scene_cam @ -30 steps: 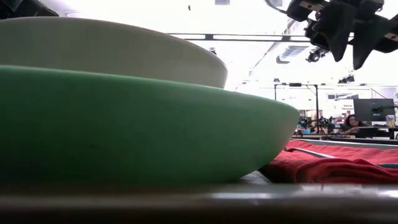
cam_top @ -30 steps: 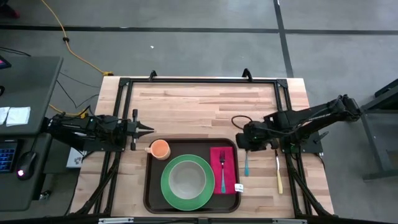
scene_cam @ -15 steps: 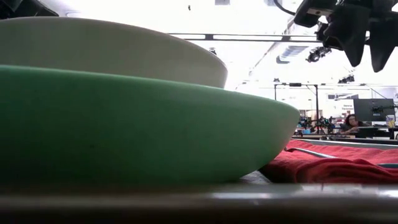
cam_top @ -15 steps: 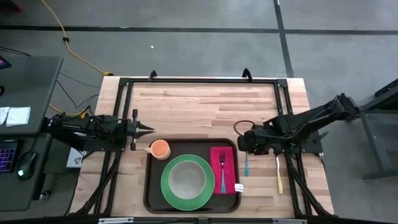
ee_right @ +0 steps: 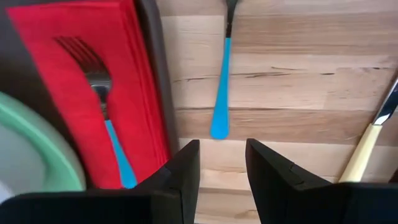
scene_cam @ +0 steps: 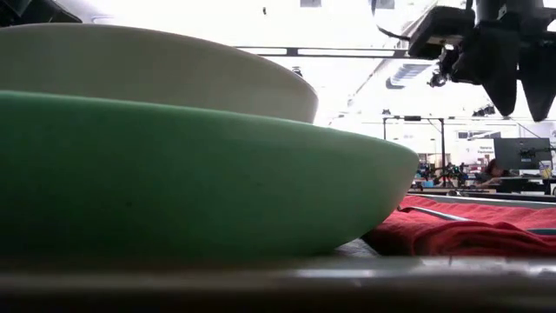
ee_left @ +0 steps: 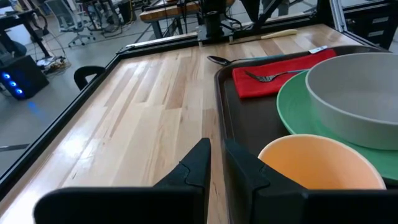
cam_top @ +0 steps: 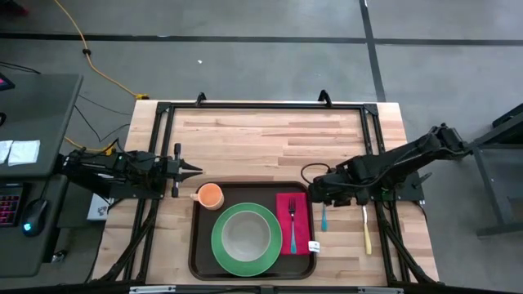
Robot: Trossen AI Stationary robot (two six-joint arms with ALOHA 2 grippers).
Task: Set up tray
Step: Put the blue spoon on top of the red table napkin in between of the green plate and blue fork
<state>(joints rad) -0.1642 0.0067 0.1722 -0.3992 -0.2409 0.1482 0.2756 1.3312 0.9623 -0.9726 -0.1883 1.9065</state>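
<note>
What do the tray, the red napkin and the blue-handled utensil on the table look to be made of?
Tray: probably plastic, dark brown with a dull sheen and moulded rounded corners. Red napkin: looks like cloth, matte, with folded layered edges. Blue-handled utensil: glossy blue handle, likely plastic, joined to a dark metallic-looking stem; its head is out of view there. It lies on the table, which is pale wood planks with visible grain.

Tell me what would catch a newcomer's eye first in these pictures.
The dark brown tray at the table's near edge stands out, holding a green plate with a pale bowl, an orange cup and a fork on a red napkin. The right gripper, jaws apart, hangs over a blue-handled spoon beside the tray. The left gripper waits near the cup.
</note>
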